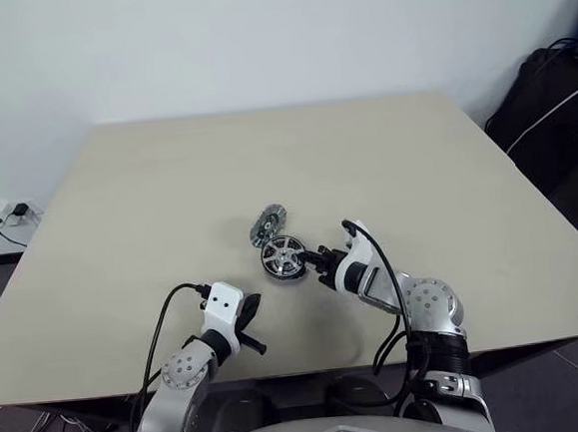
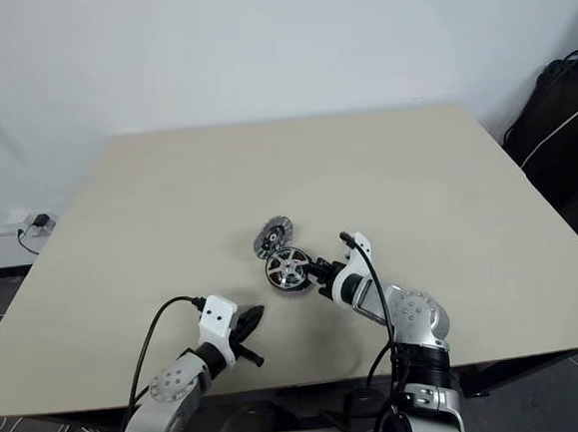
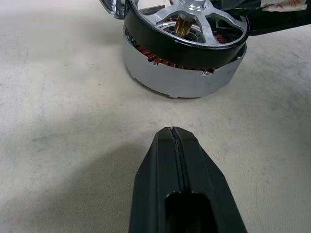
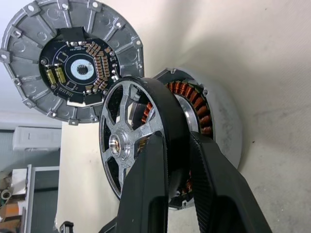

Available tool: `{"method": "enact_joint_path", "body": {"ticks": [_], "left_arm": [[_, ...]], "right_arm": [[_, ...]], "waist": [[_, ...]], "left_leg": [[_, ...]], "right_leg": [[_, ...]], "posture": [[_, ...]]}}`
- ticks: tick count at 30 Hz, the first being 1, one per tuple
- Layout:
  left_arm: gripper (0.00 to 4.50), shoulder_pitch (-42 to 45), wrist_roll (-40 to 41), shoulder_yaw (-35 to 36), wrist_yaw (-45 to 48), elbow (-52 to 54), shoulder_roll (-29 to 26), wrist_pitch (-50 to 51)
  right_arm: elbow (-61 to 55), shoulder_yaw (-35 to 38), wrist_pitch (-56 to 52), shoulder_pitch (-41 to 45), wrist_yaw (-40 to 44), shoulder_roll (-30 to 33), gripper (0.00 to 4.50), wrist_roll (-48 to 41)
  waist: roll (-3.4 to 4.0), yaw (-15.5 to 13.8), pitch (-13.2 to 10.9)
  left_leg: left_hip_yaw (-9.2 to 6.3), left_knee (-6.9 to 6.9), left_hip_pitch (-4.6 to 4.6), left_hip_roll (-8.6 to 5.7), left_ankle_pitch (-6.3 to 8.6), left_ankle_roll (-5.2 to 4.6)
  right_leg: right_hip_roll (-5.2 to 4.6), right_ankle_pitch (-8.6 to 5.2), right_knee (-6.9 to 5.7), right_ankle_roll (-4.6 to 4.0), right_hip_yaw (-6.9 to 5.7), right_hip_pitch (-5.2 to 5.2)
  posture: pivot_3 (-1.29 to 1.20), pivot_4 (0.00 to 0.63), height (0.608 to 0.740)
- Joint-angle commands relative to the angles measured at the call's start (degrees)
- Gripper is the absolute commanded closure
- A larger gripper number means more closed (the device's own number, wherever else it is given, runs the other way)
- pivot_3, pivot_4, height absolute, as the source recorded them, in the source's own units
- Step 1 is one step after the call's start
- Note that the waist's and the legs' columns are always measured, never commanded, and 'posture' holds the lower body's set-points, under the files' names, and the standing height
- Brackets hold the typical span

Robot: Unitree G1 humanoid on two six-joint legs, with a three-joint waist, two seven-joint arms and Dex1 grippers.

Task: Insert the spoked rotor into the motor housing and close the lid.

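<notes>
The table [image 1: 435, 164] is carrying everything, with the parts clustered near its front middle, straight ahead of the right gripper [image 1: 316, 261] and ahead and to the right of the left gripper [image 1: 249, 314]. The right gripper is the nearer one by far: it is pinching the black ring of the spoked rotor [image 1: 283, 256] between its two narrow-set fingers [image 4: 148, 184], and the rotor is sitting right at its fingertips. The left gripper is hanging well back from the stack with its fingers pressed fully together, holding nothing. The key relation: the rotor is resting on top of the motor housing [image 3: 180, 77] but looking tilted and not fully seated, since copper windings are showing in the gap under the ring on the side facing the left gripper. Judging from that, the next move is calling for the rotor's axle to line up with the housing's centre and then be pressed straight down along that axis. The housing is looking like a pale grey round can with orange-brown coils under its rim. The rotor is showing a black outer band, shiny silver spokes and a bright hub. The lid [image 4: 73, 63] is tilted up steeply on its edge just beyond the stack from the right gripper, touching or almost touching it, inner face toward that gripper with a dark round circuit board showing, still off.
</notes>
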State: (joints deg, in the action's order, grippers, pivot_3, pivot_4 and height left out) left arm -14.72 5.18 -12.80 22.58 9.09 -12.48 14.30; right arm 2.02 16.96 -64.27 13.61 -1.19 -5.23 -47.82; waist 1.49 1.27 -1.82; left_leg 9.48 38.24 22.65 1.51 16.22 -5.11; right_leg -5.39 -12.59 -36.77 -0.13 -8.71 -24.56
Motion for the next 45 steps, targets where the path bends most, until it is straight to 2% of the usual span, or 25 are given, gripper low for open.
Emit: {"method": "enact_joint_path", "body": {"ticks": [1,12,25,27,37,45], "left_arm": [[4.50,0.28,0.43,0.37,-0.02,2.91,0.07,-0.52],[4.50,0.51,0.43,0.14,-0.06,2.79,0.31,-0.35],[4.50,0.53,0.43,0.17,-0.08,2.60,0.36,-0.30],[4.50,0.56,0.44,0.20,-0.11,2.60,0.38,-0.25],[4.50,0.79,0.45,0.20,-0.08,2.46,0.44,-0.22],[4.50,1.18,0.51,0.11,0.19,2.08,0.45,-0.35]], "right_arm": [[-0.99,0.40,0.94,1.30,0.61,-1.03,4.17,-1.09],[-2.39,1.16,-0.06,0.55,0.07,0.62,4.17,-1.11],[-2.54,-0.55,-0.47,-0.27,-0.40,-0.51,4.17,-0.24],[-2.40,-0.61,0.62,-0.17,-0.54,-0.77,3.41,0.25],[-5.91,1.55,2.78,0.51,-1.87,0.32,0.16,-1.38],[-11.19,0.81,6.58,1.01,-3.53,2.59,0.16,0.76]], "waist": [[0.00,0.00,0.00],[0.00,0.03,0.00],[-0.09,0.09,0.07],[-0.09,0.10,0.07],[-0.20,-0.21,0.17],[-0.20,-0.48,0.16]], "left_leg": [[0.00,0.00,0.00,0.00,0.00,0.00],[0.03,0.00,0.00,0.00,-0.03,0.05],[0.04,0.01,-0.02,0.00,-0.04,0.06],[0.04,0.01,-0.02,0.01,-0.04,0.06],[0.00,0.08,-0.07,-0.02,0.01,-0.04],[0.02,0.08,-0.03,-0.05,-0.03,0.03]], "right_leg": [[0.00,0.00,0.00,0.00,0.00,0.00],[0.01,0.01,-0.03,0.01,0.02,0.04],[0.02,0.01,-0.05,0.01,0.04,0.04],[0.03,0.01,-0.05,0.01,0.04,0.04],[-0.03,0.03,-0.02,0.04,0.04,0.00],[-0.05,0.07,0.00,0.10,0.05,-0.03]], "posture": [[0.00,0.000,0.740],[0.00,0.000,0.740],[0.00,0.000,0.740],[0.00,0.000,0.740],[0.00,0.000,0.740],[0.00,0.000,0.740]]}}
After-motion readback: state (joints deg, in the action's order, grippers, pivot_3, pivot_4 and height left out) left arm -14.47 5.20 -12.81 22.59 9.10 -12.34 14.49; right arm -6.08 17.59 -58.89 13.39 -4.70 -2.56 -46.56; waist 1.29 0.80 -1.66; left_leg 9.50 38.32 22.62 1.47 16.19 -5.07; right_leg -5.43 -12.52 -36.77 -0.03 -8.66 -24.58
